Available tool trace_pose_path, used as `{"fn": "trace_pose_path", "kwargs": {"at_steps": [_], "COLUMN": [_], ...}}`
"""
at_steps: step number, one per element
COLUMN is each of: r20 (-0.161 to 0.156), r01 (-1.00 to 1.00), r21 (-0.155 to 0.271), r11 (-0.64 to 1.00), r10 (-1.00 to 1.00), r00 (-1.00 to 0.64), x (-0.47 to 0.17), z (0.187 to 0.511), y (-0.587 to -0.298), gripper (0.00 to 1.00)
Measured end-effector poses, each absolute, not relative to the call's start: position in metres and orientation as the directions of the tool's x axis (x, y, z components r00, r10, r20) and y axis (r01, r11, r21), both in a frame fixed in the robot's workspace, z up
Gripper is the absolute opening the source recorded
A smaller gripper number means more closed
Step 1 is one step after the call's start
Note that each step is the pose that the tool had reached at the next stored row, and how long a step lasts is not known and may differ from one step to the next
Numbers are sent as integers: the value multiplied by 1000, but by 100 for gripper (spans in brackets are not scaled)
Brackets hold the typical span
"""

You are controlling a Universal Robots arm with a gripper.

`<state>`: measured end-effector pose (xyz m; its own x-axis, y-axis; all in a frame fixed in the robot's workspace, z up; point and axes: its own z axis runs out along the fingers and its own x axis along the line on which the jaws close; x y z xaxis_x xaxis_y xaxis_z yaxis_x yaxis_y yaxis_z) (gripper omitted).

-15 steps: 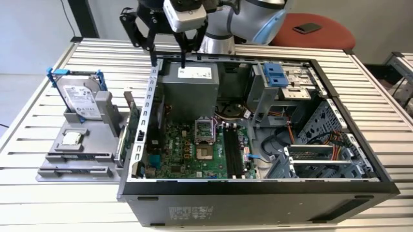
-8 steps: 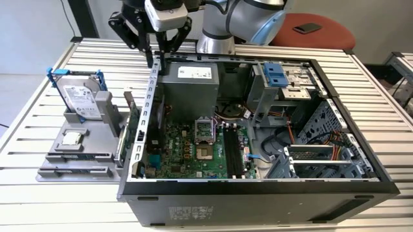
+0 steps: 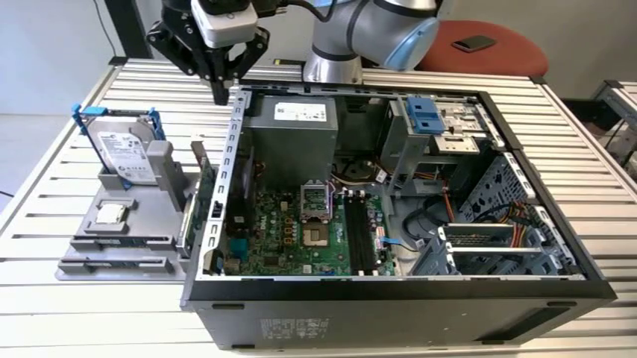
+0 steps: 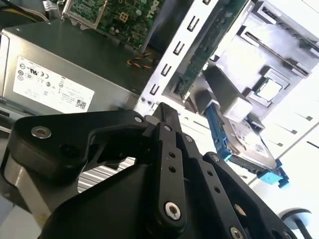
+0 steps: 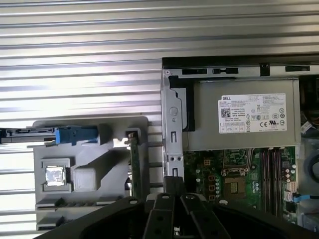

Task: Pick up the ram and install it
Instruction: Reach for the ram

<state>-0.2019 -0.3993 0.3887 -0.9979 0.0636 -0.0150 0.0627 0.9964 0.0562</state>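
The gripper [image 3: 221, 95], fingers closed together and holding nothing, hangs over the far corner of the computer case [image 3: 398, 306] at the exterior view's left. The ram [image 3: 124, 242] lies well apart from it, in a near slot of the gray holder [image 3: 74, 265], with its long axis running left to right.

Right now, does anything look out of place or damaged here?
Nothing stands out. The case lies open, the drive and card stand in the gray tray, and the shut hand hovers empty above the case's wall.

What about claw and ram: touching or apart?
Apart: the exterior view shows the claw by the case corner, the ram away in its holder.
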Motion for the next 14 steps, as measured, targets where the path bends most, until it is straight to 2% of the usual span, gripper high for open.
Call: {"fn": "trace_pose_path", "kwargs": {"at_steps": [14], "r20": [-15], "r01": [60], "r21": [56], "r11": [997], "r10": [61], "r00": [-998], "x": [-243], "z": [389], "y": [-400], "gripper": [0]}}
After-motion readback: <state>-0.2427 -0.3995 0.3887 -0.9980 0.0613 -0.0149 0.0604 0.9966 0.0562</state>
